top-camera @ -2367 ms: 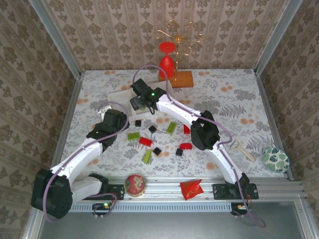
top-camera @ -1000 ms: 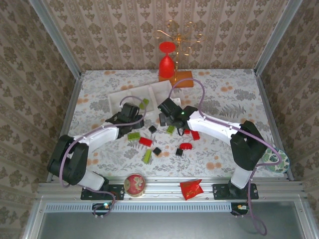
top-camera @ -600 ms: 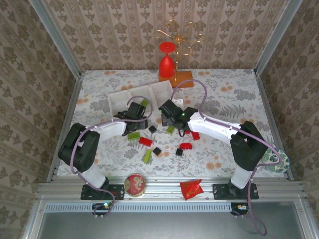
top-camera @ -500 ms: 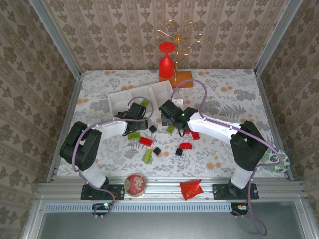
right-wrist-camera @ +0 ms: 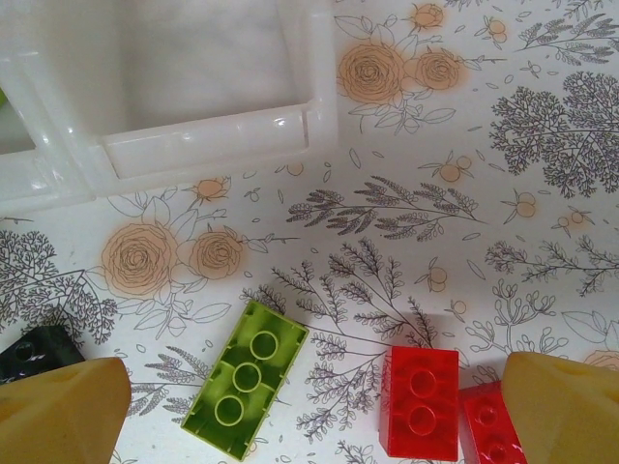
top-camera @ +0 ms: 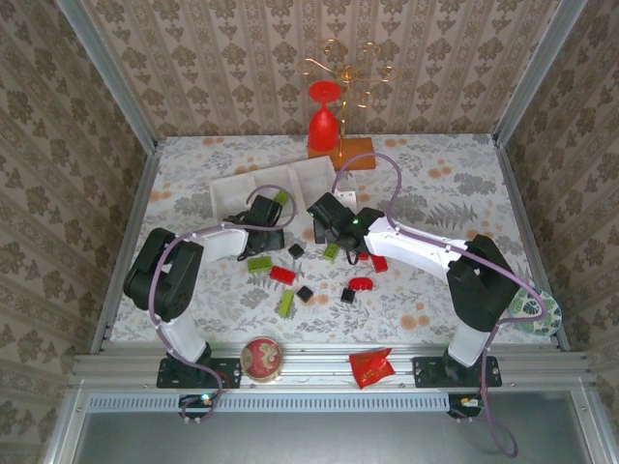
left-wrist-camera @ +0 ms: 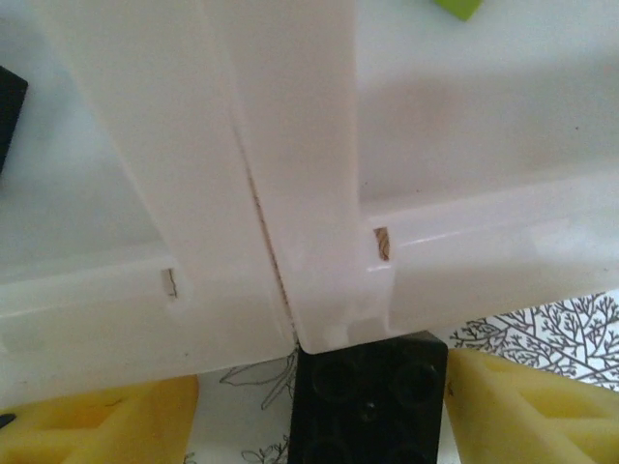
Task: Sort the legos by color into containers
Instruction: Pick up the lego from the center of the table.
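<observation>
Though close, tray wall point(left-wrist-camera: 484, 253) before brick point(left-wrist-camera: 368, 389).

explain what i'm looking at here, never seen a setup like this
Two white robot arms are bolted to the near edge of a flowery table. One picture looks down from above; the other two come from cameras on each wrist. Red, green and black toy bricks lie on the table beside a white three-part tray; one green brick is already in it. The left hand is at the tray wall, jaws apart, a black brick between its yellow fingers, not clearly gripped. The right hand hangs open over more bricks, holding nothing.
</observation>
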